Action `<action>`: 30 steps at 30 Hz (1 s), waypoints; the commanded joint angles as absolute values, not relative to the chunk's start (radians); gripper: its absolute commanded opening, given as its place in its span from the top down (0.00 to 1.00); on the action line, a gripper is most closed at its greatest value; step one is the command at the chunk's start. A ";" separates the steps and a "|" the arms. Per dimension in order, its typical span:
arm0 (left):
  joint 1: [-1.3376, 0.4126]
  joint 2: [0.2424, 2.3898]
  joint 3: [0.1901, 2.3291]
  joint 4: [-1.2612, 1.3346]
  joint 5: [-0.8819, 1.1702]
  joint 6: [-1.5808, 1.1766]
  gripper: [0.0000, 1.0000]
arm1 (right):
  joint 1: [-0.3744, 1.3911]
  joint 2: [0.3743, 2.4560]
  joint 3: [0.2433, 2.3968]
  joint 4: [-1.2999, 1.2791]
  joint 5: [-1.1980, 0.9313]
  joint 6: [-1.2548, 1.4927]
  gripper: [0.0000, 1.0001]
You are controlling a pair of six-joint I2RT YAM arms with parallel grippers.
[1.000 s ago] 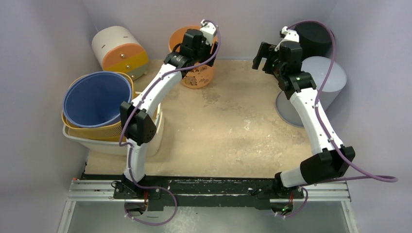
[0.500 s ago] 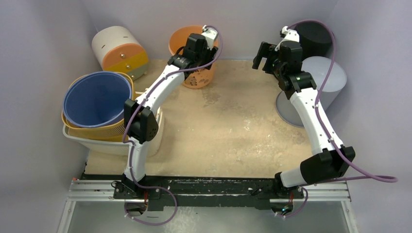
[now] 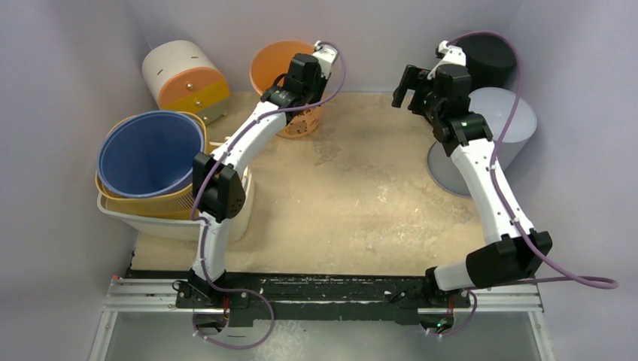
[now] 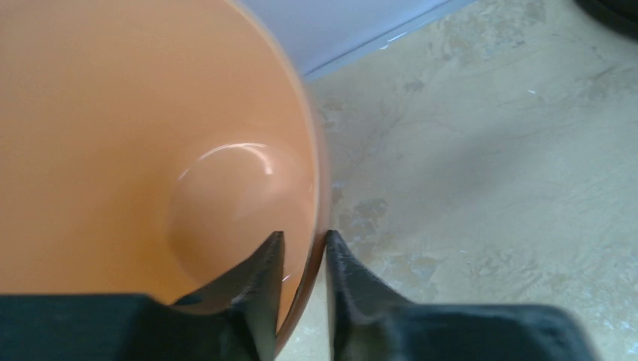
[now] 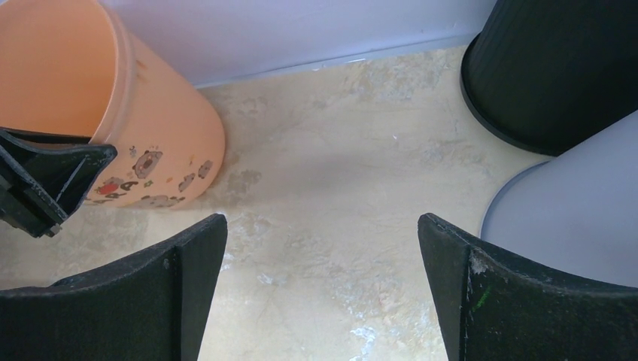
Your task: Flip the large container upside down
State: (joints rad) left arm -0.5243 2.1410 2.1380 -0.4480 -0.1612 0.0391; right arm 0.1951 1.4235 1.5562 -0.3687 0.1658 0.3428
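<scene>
Located orange container (image 3: 272,66) at the rear of the bench (image 3: 353,203), left of centre, close to the back wall. Found tilted, mouth upward and leaning toward the rear left, closed end low against the bench; not inverted. Cannot tell whether the base rests flat or on one edge only. Carries small printed figures low on the outer wall.

Observed left pincer (image 4: 305,244) pinching the rim of the orange container, with one finger (image 4: 263,289) inside the wall and the other outside. Narrow gap between them taken up by the rim. Checked against the right wrist view, with a dark finger showing at the container's mouth.

Observed right pincer (image 5: 320,293) spread wide and holding nothing. Hangs above bare bench to the right of the orange container, well apart from it.

Noted black container (image 5: 557,68) at the rear right, with grey container (image 3: 500,124) just beside it on the nearer side. Noted at the left a blue bucket (image 3: 147,154) nested in a yellow basket (image 3: 150,203), that basket seated in a white tub (image 3: 162,226). Noted white and orange drum (image 3: 184,75) in the rear left corner, apart from the orange container.
</scene>
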 commanded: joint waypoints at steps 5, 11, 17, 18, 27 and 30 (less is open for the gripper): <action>-0.516 2.151 2.110 -0.580 -0.151 0.026 1.00 | 0.187 1.356 1.546 -0.360 0.206 0.315 0.01; -0.540 2.083 2.135 -0.652 -0.099 -0.056 1.00 | 0.180 1.340 1.545 -0.356 0.234 0.299 0.00; -0.625 2.030 2.142 -0.748 -0.083 -0.059 1.00 | 0.175 1.325 1.535 -0.355 0.238 0.296 0.00; -0.641 2.020 2.143 -0.758 -0.076 -0.062 1.00 | 0.175 1.321 1.530 -0.354 0.240 0.298 0.00; -0.704 1.959 2.124 -0.737 -0.018 -0.143 1.00 | 0.166 1.301 1.506 -0.350 0.242 0.301 0.00; -0.709 1.949 2.093 -0.732 -0.018 -0.158 1.00 | 0.163 1.298 1.509 -0.351 0.246 0.297 0.00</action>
State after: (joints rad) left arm -0.7250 2.0148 2.1189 -0.7456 -0.0288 -0.1074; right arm 0.1692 1.3373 1.5028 -0.3687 0.2226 0.3168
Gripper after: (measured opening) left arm 0.028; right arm 0.997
